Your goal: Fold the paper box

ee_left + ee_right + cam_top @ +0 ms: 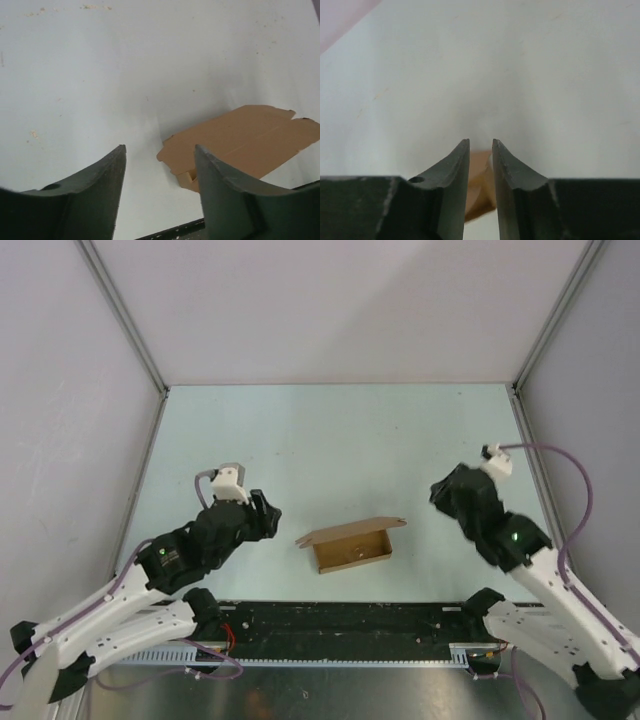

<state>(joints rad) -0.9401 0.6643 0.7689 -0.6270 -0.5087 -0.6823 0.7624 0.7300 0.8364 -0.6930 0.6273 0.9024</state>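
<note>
Left hand [160,165] spread, empty; right hand [481,150] nearly pressed together, empty. Brown open-topped cardboard box [350,545] between them: approach raised lid flap at 12 o'clock, press down evenly.

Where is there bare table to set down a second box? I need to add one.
The far half of the table, beyond the paper box, is bare up to the back wall. It is crowded near the front: the box sits between the left hand and right hand.
</note>
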